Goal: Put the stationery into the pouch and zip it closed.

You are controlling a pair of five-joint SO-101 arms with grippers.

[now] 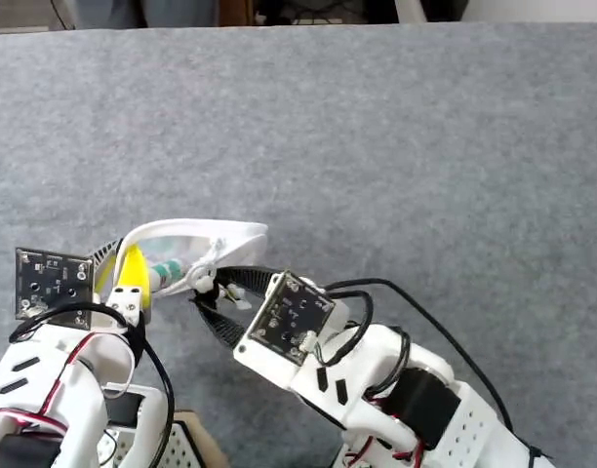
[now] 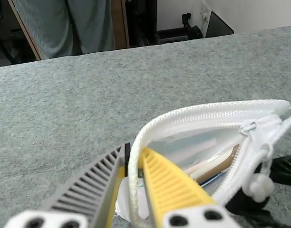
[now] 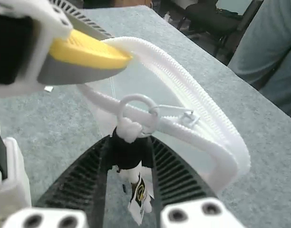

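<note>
Two pinches: left gripper (image 2: 132, 156) on pouch (image 2: 207, 111) rim, right gripper (image 3: 131, 147) on zip pull (image 3: 128, 129).

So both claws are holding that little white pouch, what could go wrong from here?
The right gripper pinches only the thin pull cord; it might slip free when tugged.
The left gripper clamps just the rim of the pouch at one end, so the pouch may twist or drag instead of zipping.
The stationery lies close to the opening and could snag.
</note>
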